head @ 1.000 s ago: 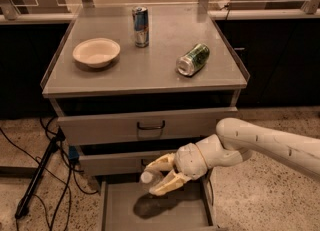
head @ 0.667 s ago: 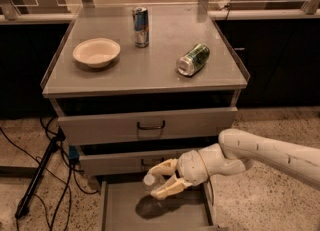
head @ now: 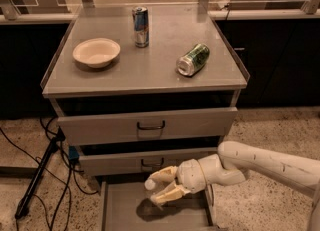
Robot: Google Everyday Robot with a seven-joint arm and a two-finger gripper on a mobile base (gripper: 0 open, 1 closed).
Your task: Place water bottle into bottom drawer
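light: dim, warm — overhead | shadow: beneath jaws on bottom drawer floor

On the cabinet top the bowl sits at the left, the standing can is behind it and to its right, and the can on its side lies further right, near the right edge. Under the top are three drawers, one below the other: the top drawer, the middle drawer and the bottom drawer, which sticks out to the front. The arm reaches in from the right, and the gripper hangs over the bottom drawer, just in front of the middle drawer, with the water bottle between its fingers.
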